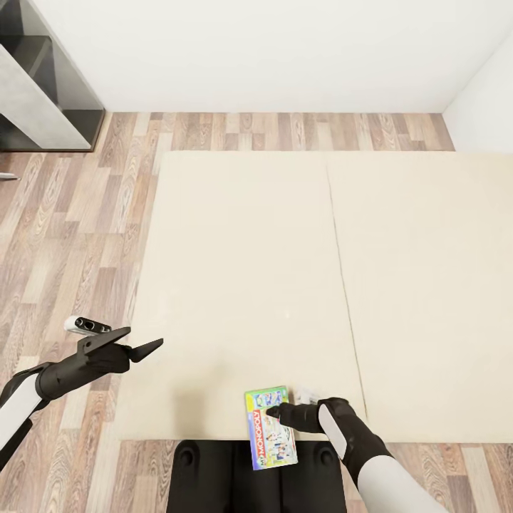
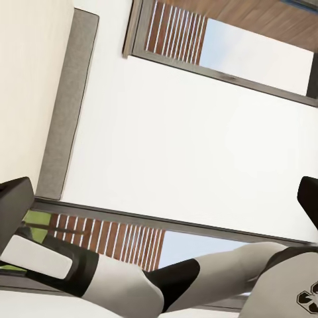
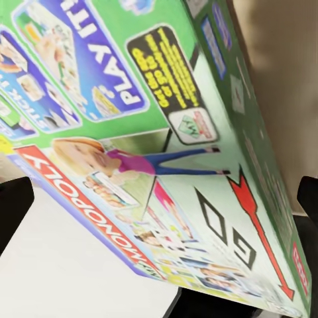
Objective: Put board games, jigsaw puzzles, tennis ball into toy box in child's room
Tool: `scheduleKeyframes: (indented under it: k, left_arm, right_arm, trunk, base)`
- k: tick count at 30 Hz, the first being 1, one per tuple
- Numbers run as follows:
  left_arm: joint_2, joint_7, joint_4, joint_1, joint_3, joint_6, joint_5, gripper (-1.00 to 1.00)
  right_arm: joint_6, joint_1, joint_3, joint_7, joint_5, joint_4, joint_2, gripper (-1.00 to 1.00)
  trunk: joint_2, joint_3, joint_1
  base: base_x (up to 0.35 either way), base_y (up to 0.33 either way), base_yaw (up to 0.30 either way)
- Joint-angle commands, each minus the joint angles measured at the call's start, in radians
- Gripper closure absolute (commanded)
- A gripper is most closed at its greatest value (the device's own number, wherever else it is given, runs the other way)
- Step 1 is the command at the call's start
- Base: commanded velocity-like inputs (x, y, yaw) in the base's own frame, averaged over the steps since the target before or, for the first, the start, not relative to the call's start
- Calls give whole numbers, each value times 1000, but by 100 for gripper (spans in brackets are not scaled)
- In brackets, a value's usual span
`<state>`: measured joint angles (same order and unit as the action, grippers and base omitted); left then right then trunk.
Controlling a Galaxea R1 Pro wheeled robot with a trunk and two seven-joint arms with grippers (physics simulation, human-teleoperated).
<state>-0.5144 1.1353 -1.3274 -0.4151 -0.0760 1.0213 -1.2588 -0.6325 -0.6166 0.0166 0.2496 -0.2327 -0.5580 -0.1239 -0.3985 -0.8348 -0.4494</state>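
Observation:
The Monopoly board game [image 1: 271, 429] lies face up at the near edge of the cream bed [image 1: 256, 271], with its lower part overhanging the edge. My right gripper [image 1: 275, 412] is over the box's far end. In the right wrist view the box [image 3: 159, 139] sits very close to the camera, and the dark fingertips [image 3: 13, 212] stand wide apart at either side of it, so the gripper is open. My left gripper [image 1: 146, 337] hovers open and empty over the bed's left edge. The table, the toy box and the other toys are out of view.
A dark grey shelf unit [image 1: 43, 85] stands on the wood floor [image 1: 71, 235] at the far left. White walls close the back and the right. My own dark base [image 1: 214, 477] is against the bed's near edge.

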Motion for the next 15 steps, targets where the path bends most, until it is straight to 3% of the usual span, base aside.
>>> scheduleKeyframes:
  k: [1, 15]
  left_arm:
    - [-1, 2, 0, -1, -2, 5, -4, -100]
    - [-1, 2, 0, -1, -2, 5, -4, -100]
  right_arm:
    - [-5, 0, 2, 2, 0, -1, 0, -100]
    - [-6, 0, 2, 2, 0, -2, 0, -100]
  trunk:
    - [-2, -1, -1]
    - [-2, -1, -1]
  base:
    - [0, 70, 0]
    - [0, 33, 42]
